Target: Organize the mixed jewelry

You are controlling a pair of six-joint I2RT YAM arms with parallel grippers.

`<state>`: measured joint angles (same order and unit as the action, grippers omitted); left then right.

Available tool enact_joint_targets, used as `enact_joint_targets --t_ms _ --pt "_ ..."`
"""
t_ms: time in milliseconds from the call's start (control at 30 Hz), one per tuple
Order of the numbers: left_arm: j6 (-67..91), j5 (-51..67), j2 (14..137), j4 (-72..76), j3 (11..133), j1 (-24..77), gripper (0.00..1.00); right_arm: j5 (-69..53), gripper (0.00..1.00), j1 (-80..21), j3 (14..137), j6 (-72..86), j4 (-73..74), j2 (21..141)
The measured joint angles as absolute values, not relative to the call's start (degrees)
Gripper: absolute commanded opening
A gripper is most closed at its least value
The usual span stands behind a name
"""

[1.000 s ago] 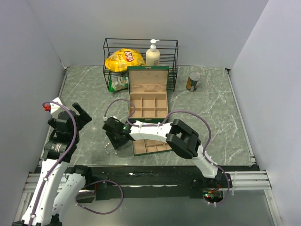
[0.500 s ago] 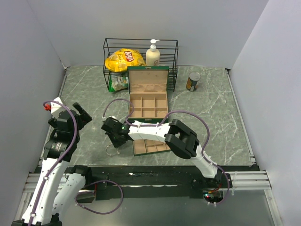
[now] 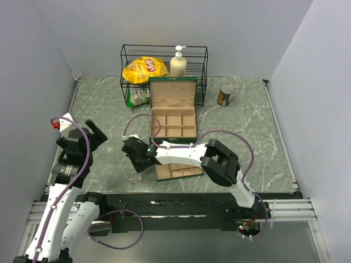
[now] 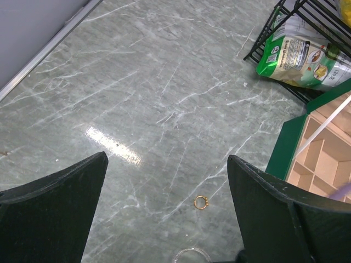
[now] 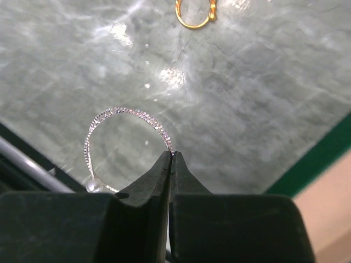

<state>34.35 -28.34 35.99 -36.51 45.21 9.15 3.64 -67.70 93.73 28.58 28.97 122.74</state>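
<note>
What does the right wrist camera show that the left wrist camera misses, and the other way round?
Only the right wrist view: the right hand pinched shut on a thin, sparkly silver bangle.
Only the left wrist view: the left hand wide open, plus a green snack bag.
Both: the small gold ring lying on the marble table, and an edge of the green box.
</note>
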Motion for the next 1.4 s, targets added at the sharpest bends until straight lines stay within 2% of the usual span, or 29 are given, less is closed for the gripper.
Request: enact_joint_targets --t_ms 400,800,1133,1400 --pt "34.33 -28.32 36.23 -36.49 45.21 9.15 0.96 7.73 0.02 -66.02 89.86 28.60 29.02 111.83" --pt "34.20 -28.23 36.99 -36.49 45.21 9.15 0.96 8.86 0.02 -51.72 84.79 26.72 29.10 101.84" --pt "34.15 -28.12 37.54 -36.47 45.21 9.15 0.96 9.02 0.02 -39.72 85.82 25.10 29.67 102.13" --pt "34.13 -28.10 37.89 -36.47 45.21 9.15 0.96 9.15 0.00 -34.70 92.40 27.40 30.20 109.80"
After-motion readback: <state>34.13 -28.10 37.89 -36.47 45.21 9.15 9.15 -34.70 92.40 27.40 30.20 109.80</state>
